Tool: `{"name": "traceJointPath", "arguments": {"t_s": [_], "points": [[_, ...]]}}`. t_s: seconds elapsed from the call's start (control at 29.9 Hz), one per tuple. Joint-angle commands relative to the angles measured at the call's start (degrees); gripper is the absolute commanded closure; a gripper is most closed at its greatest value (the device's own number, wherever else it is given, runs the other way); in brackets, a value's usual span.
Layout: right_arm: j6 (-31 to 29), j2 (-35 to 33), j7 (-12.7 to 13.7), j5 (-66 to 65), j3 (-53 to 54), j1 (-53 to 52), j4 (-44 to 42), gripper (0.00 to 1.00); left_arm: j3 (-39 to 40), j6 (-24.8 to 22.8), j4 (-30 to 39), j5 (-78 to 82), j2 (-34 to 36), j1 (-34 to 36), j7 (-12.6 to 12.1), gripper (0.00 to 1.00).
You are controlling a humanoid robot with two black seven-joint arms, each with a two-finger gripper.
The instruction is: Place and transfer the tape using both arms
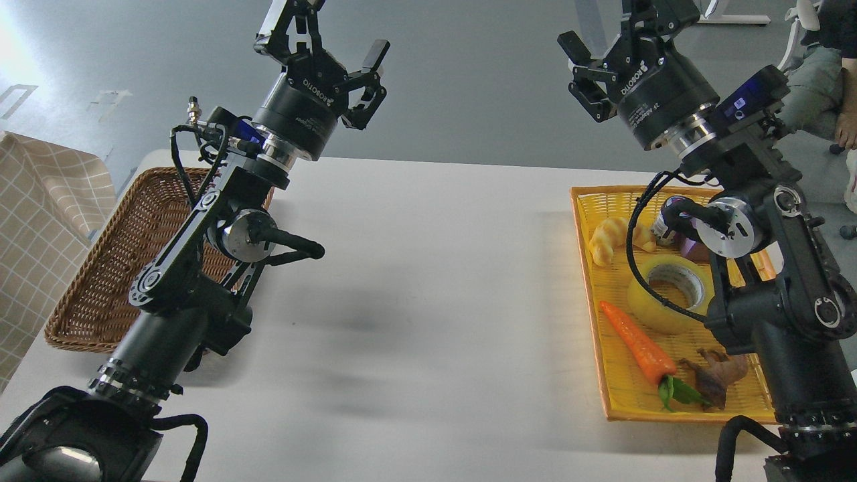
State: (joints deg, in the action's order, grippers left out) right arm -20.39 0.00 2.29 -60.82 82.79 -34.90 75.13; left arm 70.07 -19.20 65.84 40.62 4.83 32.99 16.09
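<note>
The tape (pixel 659 294), a yellow translucent roll with a grey-white core, lies flat in the yellow tray (pixel 619 408) at the right, partly behind my right arm's cable. My right gripper (pixel 606 40) is open and empty, raised high above the table's far edge, well up and back from the tape. My left gripper (pixel 328 43) is open and empty too, raised above the far left of the table, near the brown wicker basket (pixel 114 268).
In the yellow tray lie a croissant toy (pixel 606 239), an orange carrot (pixel 639 345), a brown root-like toy (pixel 716 376) and a small can (pixel 664 224). A checked cloth (pixel 40 221) hangs at the left. A person sits at the far right.
</note>
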Motion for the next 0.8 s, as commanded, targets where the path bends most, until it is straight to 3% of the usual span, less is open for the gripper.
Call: {"name": "traceJointPath", "arguments": {"t_s": [0.0, 0.77], "points": [[0.0, 0.0, 0.0, 0.0, 0.0, -0.08, 0.01, 0.0, 0.06, 0.21, -0.01, 0.07, 0.0, -0.03, -0.01, 0.02], [-0.09, 0.0, 0.0, 0.09, 0.0, -0.08, 0.28, 0.0, 0.15, 0.3, -0.01, -0.02, 0.7, 0.24, -0.01, 0.02]]}}
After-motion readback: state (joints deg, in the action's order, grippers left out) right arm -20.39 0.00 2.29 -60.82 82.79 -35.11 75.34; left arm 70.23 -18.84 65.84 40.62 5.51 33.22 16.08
